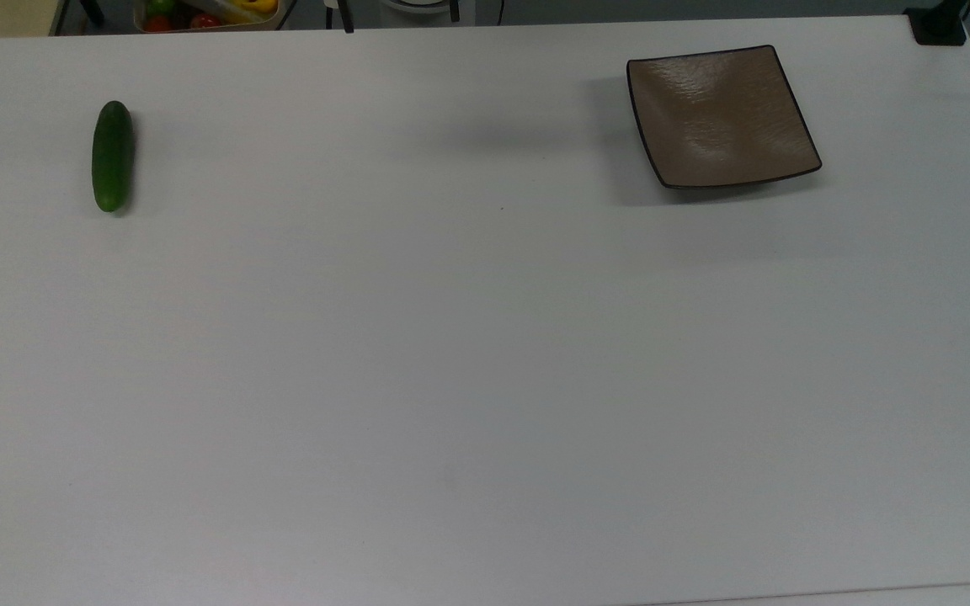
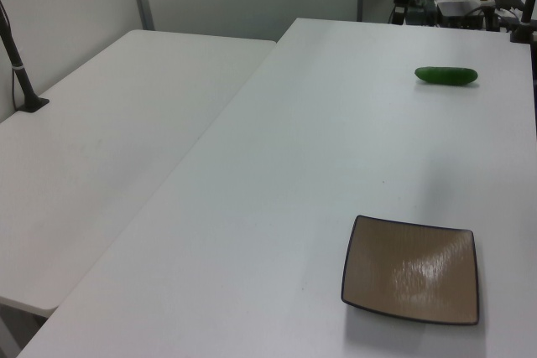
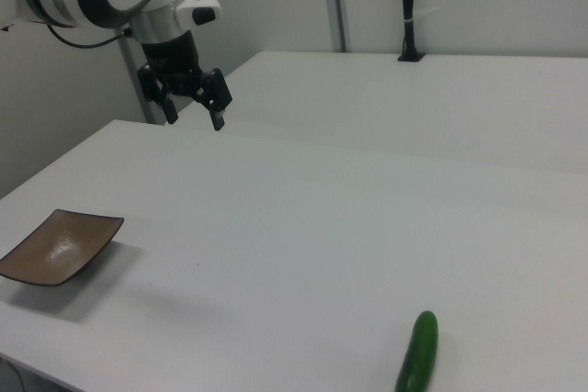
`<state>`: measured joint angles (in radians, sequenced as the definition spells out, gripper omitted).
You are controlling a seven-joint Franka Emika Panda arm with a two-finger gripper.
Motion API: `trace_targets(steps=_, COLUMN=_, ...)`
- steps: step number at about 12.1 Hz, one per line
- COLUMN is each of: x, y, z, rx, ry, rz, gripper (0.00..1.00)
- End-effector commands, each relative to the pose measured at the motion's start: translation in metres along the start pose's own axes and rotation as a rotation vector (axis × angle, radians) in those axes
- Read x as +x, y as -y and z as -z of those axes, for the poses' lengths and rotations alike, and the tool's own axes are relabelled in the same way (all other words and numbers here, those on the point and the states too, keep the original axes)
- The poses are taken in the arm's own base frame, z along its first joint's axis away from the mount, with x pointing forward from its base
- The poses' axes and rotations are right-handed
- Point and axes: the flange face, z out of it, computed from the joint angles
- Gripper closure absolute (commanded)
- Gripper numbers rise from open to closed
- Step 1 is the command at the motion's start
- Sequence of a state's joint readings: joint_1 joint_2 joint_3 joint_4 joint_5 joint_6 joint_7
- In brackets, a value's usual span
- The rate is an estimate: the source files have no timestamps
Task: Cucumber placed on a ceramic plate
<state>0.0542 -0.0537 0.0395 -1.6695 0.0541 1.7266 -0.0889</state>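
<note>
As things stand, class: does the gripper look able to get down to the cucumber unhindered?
Probably yes. The gripper hangs open above the table, and the cucumber lies alone on bare surface, far from the ceramic plate; nothing stands between them.

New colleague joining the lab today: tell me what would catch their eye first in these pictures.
First, the dark green cucumber lying alone on the white table, at the top view's far left. Next, the glossy brown ceramic plate, bare, far off at the top view's upper right. In the right view, the gripper hangs open in the air above the table, nearer the plate than the cucumber.
</note>
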Motion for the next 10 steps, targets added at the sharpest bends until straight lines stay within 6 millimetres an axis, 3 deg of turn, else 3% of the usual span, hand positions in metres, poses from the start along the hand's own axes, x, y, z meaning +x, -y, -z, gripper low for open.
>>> trace_targets(steps=1, x=-0.008, y=0.005, z=-0.002, rx=0.017, ry=0.016, rz=-0.017, gripper=0.00)
trace_targets(steps=7, x=-0.008, y=0.004, z=-0.003, rx=0.016, ry=0.019, rz=-0.017, gripper=0.00)
trace_targets(steps=10, x=-0.012, y=-0.008, z=0.001, rx=0.008, ry=0.029, rz=-0.018, gripper=0.00)
